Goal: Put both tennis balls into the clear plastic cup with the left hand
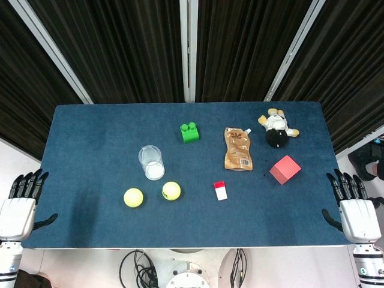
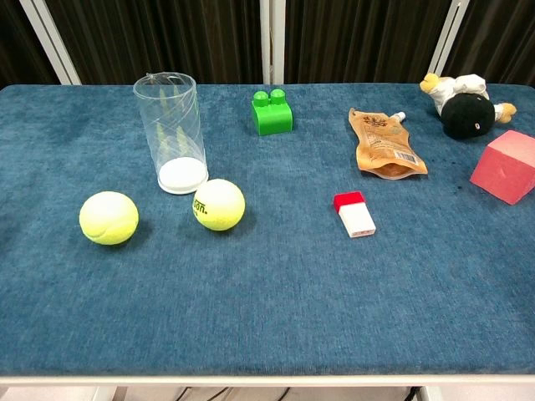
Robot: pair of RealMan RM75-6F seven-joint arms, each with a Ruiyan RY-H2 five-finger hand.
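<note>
Two yellow-green tennis balls lie on the blue table: one (image 1: pixel 134 197) (image 2: pixel 109 218) to the left, the other (image 1: pixel 171 191) (image 2: pixel 219 204) just in front of the cup. The clear plastic cup (image 1: pixel 151 162) (image 2: pixel 172 134) stands upright and empty behind them. My left hand (image 1: pixel 19 207) hangs off the table's left edge, fingers spread, holding nothing. My right hand (image 1: pixel 354 207) hangs off the right edge, also spread and empty. Neither hand shows in the chest view.
A green block (image 1: pixel 189 132) (image 2: pixel 272 112) stands at mid-back. A brown pouch (image 1: pixel 238 149) (image 2: pixel 383 144), a small red-and-white box (image 1: pixel 220 190) (image 2: pixel 355 214), a red cube (image 1: pixel 285 169) (image 2: pixel 506 166) and a plush toy (image 1: pixel 277 129) (image 2: pixel 462 104) occupy the right half.
</note>
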